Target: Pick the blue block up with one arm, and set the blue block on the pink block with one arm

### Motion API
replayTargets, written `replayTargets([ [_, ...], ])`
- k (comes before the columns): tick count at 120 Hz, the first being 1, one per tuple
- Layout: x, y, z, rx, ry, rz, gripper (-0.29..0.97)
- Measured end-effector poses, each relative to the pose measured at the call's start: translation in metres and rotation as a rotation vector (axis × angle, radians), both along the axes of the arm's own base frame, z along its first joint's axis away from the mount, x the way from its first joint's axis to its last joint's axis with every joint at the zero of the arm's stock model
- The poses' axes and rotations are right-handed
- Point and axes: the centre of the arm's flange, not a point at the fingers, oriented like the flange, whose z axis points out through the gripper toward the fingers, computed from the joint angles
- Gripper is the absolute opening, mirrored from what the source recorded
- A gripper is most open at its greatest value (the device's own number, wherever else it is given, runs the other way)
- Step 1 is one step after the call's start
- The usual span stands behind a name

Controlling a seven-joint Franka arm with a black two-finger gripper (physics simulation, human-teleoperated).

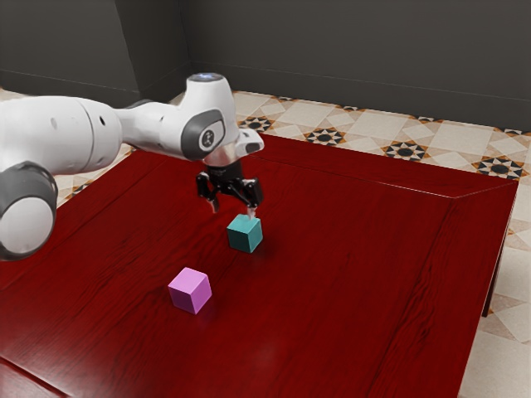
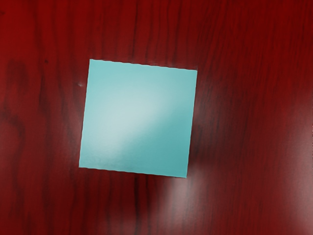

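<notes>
Hovering with the gripper (image 1: 232, 209) spread and empty, clasping nothing, just above the blue block (image 1: 245, 234). Directly beneath the gripper, resting flat on the dark red surface (image 1: 373, 274), not yet lifted. Seen from the wrist as a pale teal square, turned slightly askew, so probably worth a small turn of the hand before closing.

Likely to handle as a small rigid cube: light, stiff, not fragile, with flat smooth faces and crisp edges. Best taken on two opposite side faces, around mid-height, with the fingers square to those faces. Pinching across corners or too near the top edge would risk a twist or a slip, given how slick the faces look. Little squeeze needed, judging by the size.

Off to one side of the gripper and lower, nearer the camera and toward the exterior view's left: the pink block (image 1: 190, 290), also flat on the surface, apart from the blue one, top face bare and ready to receive it.

Nothing among these things serving as a container; both blocks lying straight on the surface, holding nothing.
</notes>
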Motion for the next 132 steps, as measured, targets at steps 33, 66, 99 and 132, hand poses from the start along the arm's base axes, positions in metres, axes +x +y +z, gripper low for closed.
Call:
replayTargets([
  [33,0.022,0.006,-0.027,-0.033,-0.051,-0.004,0.68],
  [66,0.032,0.020,-0.046,-0.046,-0.068,-0.022,0.68],
  [99,0.032,0.026,-0.070,-0.079,-0.049,-0.022,0.68],
  [132,0.033,0.024,-0.098,-0.108,-0.030,-0.026,0.68],
])
